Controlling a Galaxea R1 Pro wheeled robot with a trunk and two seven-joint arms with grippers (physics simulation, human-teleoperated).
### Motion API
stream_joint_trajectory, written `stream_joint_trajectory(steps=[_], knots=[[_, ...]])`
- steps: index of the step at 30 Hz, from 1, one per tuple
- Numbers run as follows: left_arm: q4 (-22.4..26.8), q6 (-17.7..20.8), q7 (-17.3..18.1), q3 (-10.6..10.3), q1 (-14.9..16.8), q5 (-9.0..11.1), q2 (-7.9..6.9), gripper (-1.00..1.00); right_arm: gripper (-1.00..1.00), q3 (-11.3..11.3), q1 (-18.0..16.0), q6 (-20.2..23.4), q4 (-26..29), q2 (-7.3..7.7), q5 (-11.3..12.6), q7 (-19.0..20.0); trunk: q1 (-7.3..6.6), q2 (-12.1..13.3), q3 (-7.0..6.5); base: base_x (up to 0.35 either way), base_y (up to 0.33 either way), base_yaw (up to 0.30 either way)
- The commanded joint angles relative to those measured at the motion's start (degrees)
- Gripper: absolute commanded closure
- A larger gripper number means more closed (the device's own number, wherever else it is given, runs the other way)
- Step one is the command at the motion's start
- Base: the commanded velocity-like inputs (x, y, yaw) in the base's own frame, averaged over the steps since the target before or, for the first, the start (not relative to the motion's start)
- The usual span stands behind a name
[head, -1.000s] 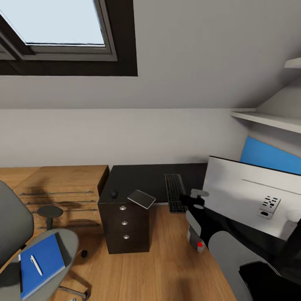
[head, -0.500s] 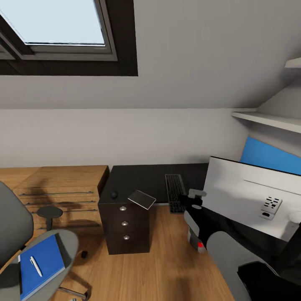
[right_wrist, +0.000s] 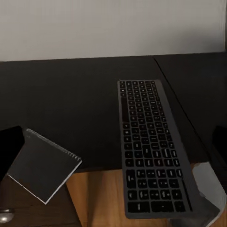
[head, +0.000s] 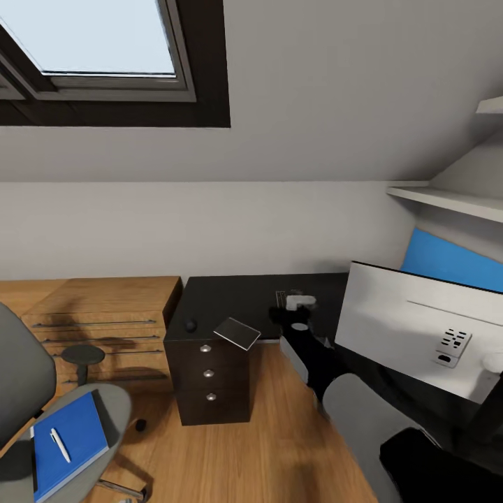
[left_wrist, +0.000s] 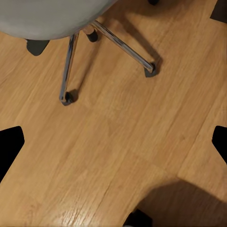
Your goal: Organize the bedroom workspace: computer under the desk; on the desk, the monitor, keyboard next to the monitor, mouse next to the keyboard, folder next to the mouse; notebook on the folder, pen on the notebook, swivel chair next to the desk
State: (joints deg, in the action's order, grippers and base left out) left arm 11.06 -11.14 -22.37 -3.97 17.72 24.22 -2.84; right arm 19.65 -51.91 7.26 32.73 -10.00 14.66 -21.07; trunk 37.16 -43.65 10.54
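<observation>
Reaching over the desk [head: 230,297], the right gripper [head: 299,303] hovers above the keyboard [right_wrist: 151,149], whose near end overhangs the desk edge. I cannot tell how wide the jaws stand, and nothing seems held. One keyboard: probably stiff, light and smooth, best pinched across its narrow width at the overhanging end. One notebook [right_wrist: 43,171] also juts off the edge; thin, easy to nip at a corner. One mouse [head: 190,325] sits near it. On the chair [head: 21,391] lie one folder [head: 66,441] and one pen [head: 60,443]. One monitor [head: 412,328] stands right.
</observation>
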Motion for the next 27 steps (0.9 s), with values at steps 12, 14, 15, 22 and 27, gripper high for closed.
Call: stream_joint_trajectory(steps=[12, 14, 15, 22, 27], knots=[[-1.9, -0.1, -0.3, -3.2, 0.0, -0.5, 2.31, -1.0, -1.0, -0.1, -32.4, 27.5, -3.5, 0.0, 0.7, -5.2, 0.02, -0.1, 0.1, 0.0, 0.0, 0.0], [-2.0, -0.2, -0.3, -3.5, 0.0, -0.6, 2.33, -1.0, -1.0, -2.0, -37.9, 29.4, -7.0, 1.8, 0.7, -5.3, 0.02, -0.1, 0.1, 0.0, 0.0, 0.0], [-2.0, -0.2, -0.3, -3.6, 0.0, -0.6, 2.32, -1.0, -1.0, -2.3, -38.6, 29.6, -7.4, 2.35, 0.7, -5.3, 0.02, -0.1, 0.1, 0.0, 0.0, 0.0], [-2.0, -0.3, -0.3, -3.8, 0.0, -0.7, 2.33, -1.0, -1.0, -4.0, -41.2, 35.8, -8.6, 11.66, 0.8, -5.0, 0.02, -0.1, 0.1, 0.0, 0.0, 0.0], [-2.0, -0.3, -0.3, -3.8, 0.0, -0.8, 2.38, -1.0, -1.0, -5.6, -41.4, 37.6, -8.7, 16.26, 0.9, -4.5, 0.02, -0.1, 0.1, 0.027, 0.0, 0.0]])
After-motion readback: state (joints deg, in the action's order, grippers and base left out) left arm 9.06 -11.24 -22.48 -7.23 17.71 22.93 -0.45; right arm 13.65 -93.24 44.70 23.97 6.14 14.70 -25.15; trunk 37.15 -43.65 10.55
